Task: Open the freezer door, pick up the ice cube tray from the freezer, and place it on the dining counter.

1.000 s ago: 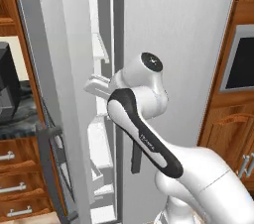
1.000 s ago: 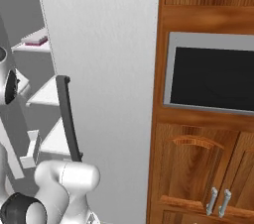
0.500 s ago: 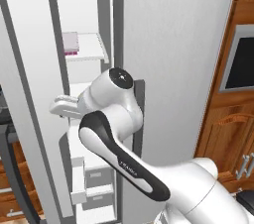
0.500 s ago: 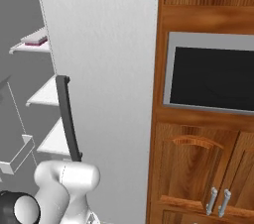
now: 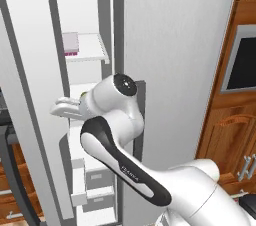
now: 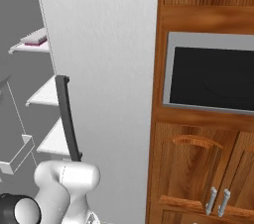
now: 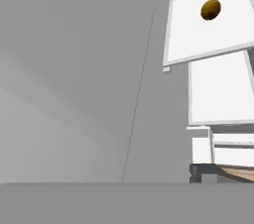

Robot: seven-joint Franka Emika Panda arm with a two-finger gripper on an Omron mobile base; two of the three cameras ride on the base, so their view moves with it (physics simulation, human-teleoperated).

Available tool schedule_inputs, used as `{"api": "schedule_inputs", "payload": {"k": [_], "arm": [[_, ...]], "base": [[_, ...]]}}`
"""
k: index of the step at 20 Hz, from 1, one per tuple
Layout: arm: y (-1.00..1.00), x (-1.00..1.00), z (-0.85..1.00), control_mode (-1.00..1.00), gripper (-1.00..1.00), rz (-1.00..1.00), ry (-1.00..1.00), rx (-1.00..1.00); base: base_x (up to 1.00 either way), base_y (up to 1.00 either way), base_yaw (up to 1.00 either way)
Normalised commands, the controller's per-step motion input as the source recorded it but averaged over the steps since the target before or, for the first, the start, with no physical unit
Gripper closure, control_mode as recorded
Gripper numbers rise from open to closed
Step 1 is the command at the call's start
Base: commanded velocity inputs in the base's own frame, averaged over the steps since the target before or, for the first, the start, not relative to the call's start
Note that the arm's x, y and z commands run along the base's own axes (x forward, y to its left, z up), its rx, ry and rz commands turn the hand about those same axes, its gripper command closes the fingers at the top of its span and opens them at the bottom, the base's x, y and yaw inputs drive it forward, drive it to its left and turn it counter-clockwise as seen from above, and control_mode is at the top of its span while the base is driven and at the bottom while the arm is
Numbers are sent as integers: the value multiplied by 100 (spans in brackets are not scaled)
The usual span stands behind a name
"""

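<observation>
The freezer door [image 5: 30, 105] stands open, so the first step looks done. The freezer [image 5: 92, 15] shows its white shelves, and the arm is outside them by the open door at mid height. The ice cube tray [image 5: 70, 44] lies on the upper shelf, untouched. The gripper [image 5: 62, 111] has its jaws spread wide and empty. Picking up and carrying to the dining counter remain.

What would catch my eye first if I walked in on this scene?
The big white robot arm by the door of the open freezer, in front of the tall grey fridge. On an upper shelf inside lies the pale pinkish ice cube tray, and a small orange-brown ball sits on a lower white shelf.
</observation>
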Motion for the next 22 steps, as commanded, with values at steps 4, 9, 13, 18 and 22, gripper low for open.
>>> {"api": "schedule_inputs", "payload": {"k": [4, 9, 13, 18, 22], "arm": [[-89, -2, 52, -100, -100, -21, 0, 1], [-87, 0, 56, -100, -100, -27, 4, 5], [-11, 0, 9, -100, -100, -16, -4, 12], [-1, 0, 1, -100, -100, -16, -12, 13], [-32, 0, 22, -100, -100, -12, -4, 16]], "base": [[0, 0, 0], [0, 0, 0], [0, 0, 0], [0, 0, 0], [0, 0, 0]]}}
